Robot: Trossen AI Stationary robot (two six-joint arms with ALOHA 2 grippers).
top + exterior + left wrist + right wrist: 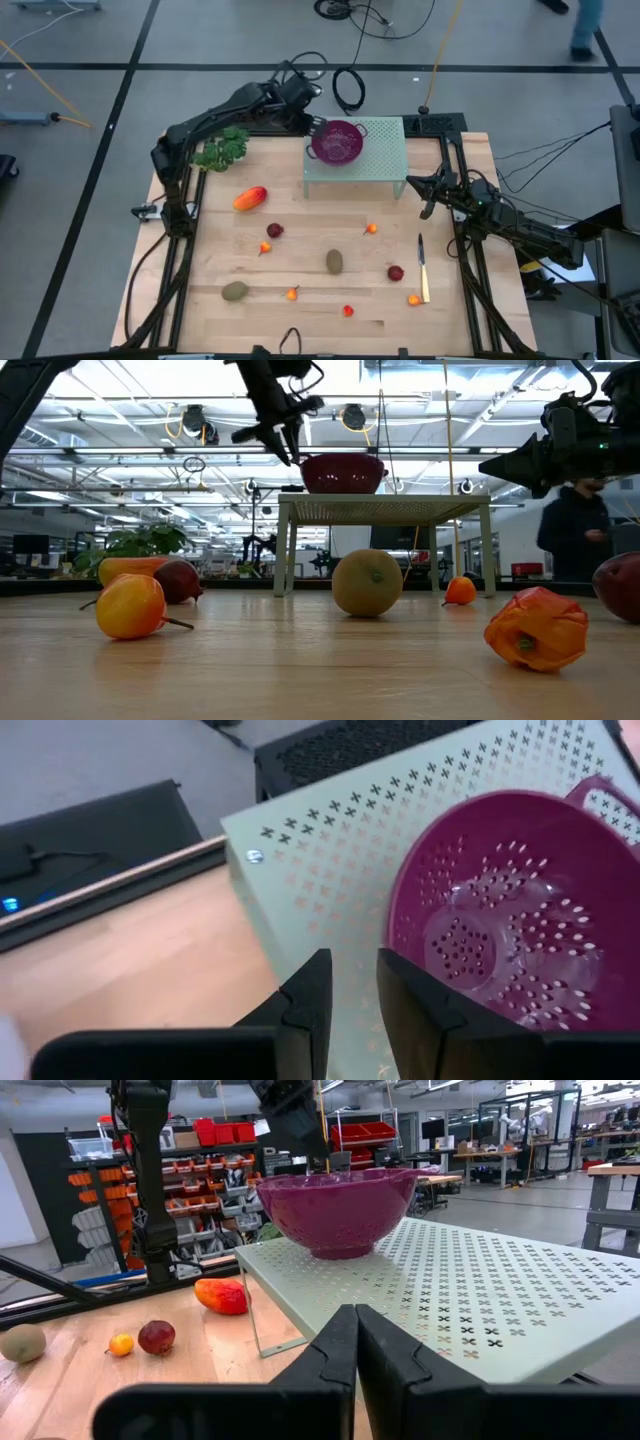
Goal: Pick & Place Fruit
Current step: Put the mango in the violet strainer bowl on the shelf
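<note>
From above, we see the left end effector (pixel 316 127) hanging just beside the rim of a purple colander (pixel 338 141), which sits on a pale green perforated stand (pixel 385 150) at the far side of the wooden worktop (pixel 300 320). The right end effector (pixel 425 193) hovers at the stand's right corner. All the fruit lies on the bare worktop, well apart from both: an orange-red oval (pixel 250 198) near a leafy sprig (pixel 222 150), two brown-green ovals (pixel 334 262) and (pixel 235 291), dark red balls (pixel 275 230) and (pixel 396 273), and tiny orange pieces (pixel 292 294) scattered between. A knife (pixel 423 268) lies near the right edge.

From worktop height, we see the left end effector (pixel 283 442) above and beside the colander (pixel 343 472) on the stand (pixel 385 510), its fingers slightly apart and holding nothing. Fruit sits in the foreground: a small orange-yellow piece (pixel 130 605), a round brown-green one (pixel 367 583), and an orange wrinkled piece (pixel 537 627). A person (pixel 575 530) stands in the room behind.

In the left wrist view, the fingers (pixel 415 1010) stand a narrow gap apart, empty, over the stand (pixel 330 870) next to the colander (pixel 520 910), which holds no fruit.

In the right wrist view, the fingers (pixel 335 1345) are closed together with nothing between them, level with the stand (pixel 480 1280); the orange-red oval (pixel 222 1295) and a dark red ball (pixel 156 1336) lie far beyond.
</note>
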